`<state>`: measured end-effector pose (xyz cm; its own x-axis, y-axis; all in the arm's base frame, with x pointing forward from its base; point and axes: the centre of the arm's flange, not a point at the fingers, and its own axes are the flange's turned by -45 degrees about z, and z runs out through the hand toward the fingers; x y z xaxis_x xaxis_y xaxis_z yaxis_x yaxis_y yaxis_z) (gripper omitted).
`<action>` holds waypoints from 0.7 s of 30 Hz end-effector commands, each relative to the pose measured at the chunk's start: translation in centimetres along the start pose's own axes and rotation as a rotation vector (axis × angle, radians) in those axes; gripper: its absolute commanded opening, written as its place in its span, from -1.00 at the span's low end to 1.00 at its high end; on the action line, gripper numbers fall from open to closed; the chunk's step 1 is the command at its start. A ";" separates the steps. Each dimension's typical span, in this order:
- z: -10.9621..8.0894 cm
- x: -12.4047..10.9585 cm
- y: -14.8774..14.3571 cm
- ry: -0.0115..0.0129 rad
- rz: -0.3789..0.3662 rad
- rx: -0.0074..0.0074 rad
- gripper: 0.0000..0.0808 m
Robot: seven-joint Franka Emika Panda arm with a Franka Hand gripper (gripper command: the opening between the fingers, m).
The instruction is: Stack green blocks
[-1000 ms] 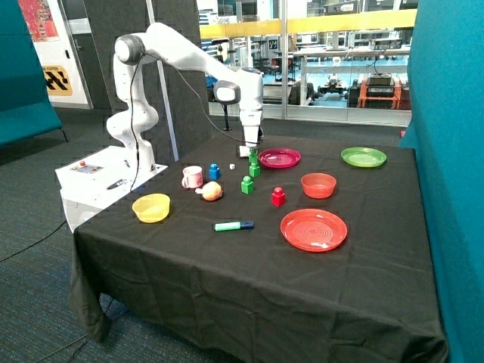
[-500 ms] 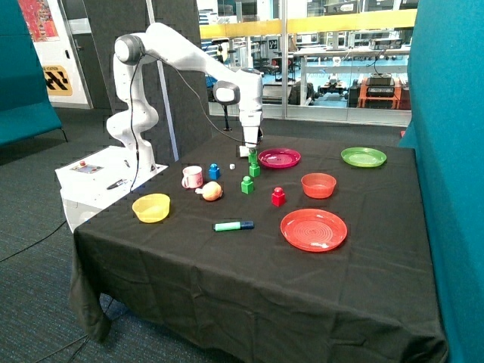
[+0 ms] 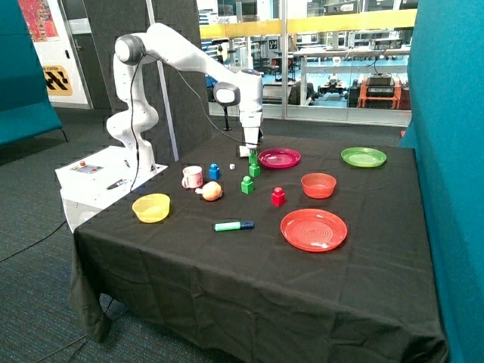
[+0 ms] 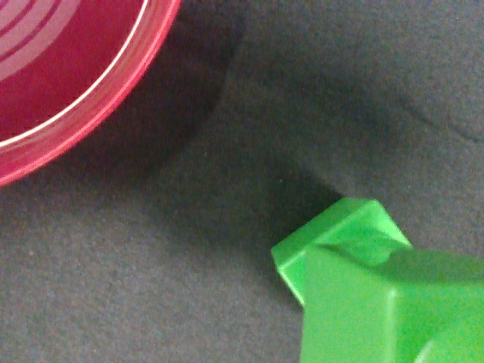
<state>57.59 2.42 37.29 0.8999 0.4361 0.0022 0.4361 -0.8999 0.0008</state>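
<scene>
The gripper [image 3: 250, 149] hangs low over the black table [image 3: 249, 280], right next to the dark pink plate [image 3: 279, 158]. Just under it, and a little toward the front edge of the table, stands a small green block [image 3: 254, 166]. There are two green blocks here, the upper one held by the gripper above the lower one, but they are tiny in the outside view. The wrist view shows a green block top [image 4: 378, 287] very close up, off to one side and not in the middle, with the rim of the dark pink plate [image 4: 83, 91] near it. The gripper holds the upper block about over the lower one. No fingers show in the wrist view, but the gripper is pinching the upper green block. One more green block [image 3: 247, 184] stands alone on the cloth, farther from the plate than these two and toward the front edge. That one is probably still to be stacked. To reach it, the arm would have to move away from the plate, past the lower block, toward the front.
</scene>
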 end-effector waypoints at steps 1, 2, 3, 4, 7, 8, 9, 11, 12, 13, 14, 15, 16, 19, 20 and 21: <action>0.6 0.2 -0.4 -0.0022 -0.009 0.0008 -1.00; 0.6 0.2 -0.4 -0.0022 -0.010 0.0008 -1.00; 0.6 0.1 -0.4 -0.0022 -0.011 0.0008 -1.00; 0.7 0.1 -0.4 -0.0022 -0.011 0.0008 -1.00; 0.7 0.0 -0.3 -0.0022 -0.011 0.0008 -1.00; 0.8 0.0 -0.2 -0.0022 -0.010 0.0008 -1.00; 0.8 0.0 -0.2 -0.0022 -0.011 0.0008 -1.00; 0.8 -0.1 -0.1 -0.0022 -0.011 0.0008 -1.00; 0.8 -0.1 -0.1 -0.0022 -0.011 0.0008 -1.00; 0.8 -0.1 -0.1 -0.0022 -0.012 0.0008 -1.00; 0.8 -0.1 0.0 -0.0022 -0.013 0.0008 -1.00; 0.8 -0.1 0.0 -0.0022 -0.013 0.0008 -1.00; 0.8 -0.1 0.0 -0.0022 -0.014 0.0008 -1.00; 0.8 -0.1 0.0 -0.0022 -0.016 0.0008 -1.00; 0.9 -0.1 0.0 -0.0022 -0.016 0.0008 -1.00; 0.9 -0.1 -0.1 -0.0022 -0.017 0.0008 -1.00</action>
<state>57.50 2.50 36.58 0.8947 0.4467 0.0001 0.4467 -0.8947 -0.0007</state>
